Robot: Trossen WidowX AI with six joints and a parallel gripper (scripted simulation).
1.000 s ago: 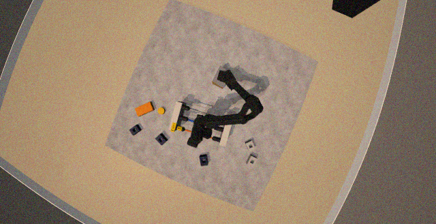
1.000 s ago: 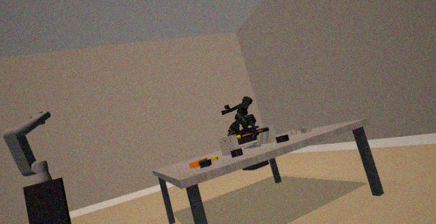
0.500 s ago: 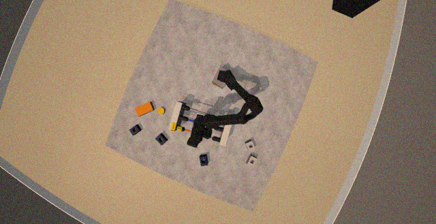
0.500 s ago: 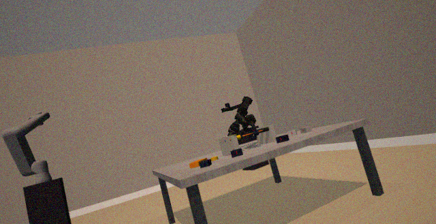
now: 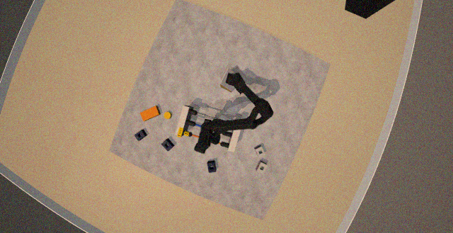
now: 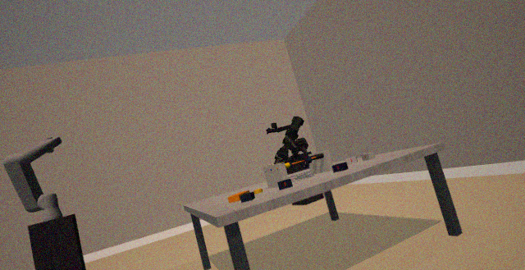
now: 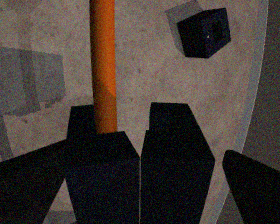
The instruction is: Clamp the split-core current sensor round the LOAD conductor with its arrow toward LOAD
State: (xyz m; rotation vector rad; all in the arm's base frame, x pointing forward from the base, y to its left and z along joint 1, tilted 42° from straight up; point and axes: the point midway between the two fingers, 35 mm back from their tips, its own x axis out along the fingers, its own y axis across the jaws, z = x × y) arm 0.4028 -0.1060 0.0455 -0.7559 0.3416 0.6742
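Note:
In the wrist view the dark split-core sensor [image 7: 138, 176] sits around the orange conductor [image 7: 103, 50], which runs through its left half. Its two halves stand close together with a thin seam between them. I cannot tell whether it is latched, and I see no arrow. My gripper [image 7: 149, 153] is open; its dark fingers stand wide on both sides of the sensor, apart from it. From above, the gripper [image 5: 203, 144] hangs over the conductor rack. A yellow tag [image 5: 180, 132] sits at the rack's left end; its text is too small to read.
Several dark sensor-like blocks lie around the rack [image 5: 168, 144] [image 5: 211, 166] [image 5: 141, 134]; one also shows in the wrist view [image 7: 204, 30]. Two grey blocks [image 5: 261, 158] lie to the right. An orange block [image 5: 149, 112] and a yellow disc [image 5: 167, 115] lie to the left.

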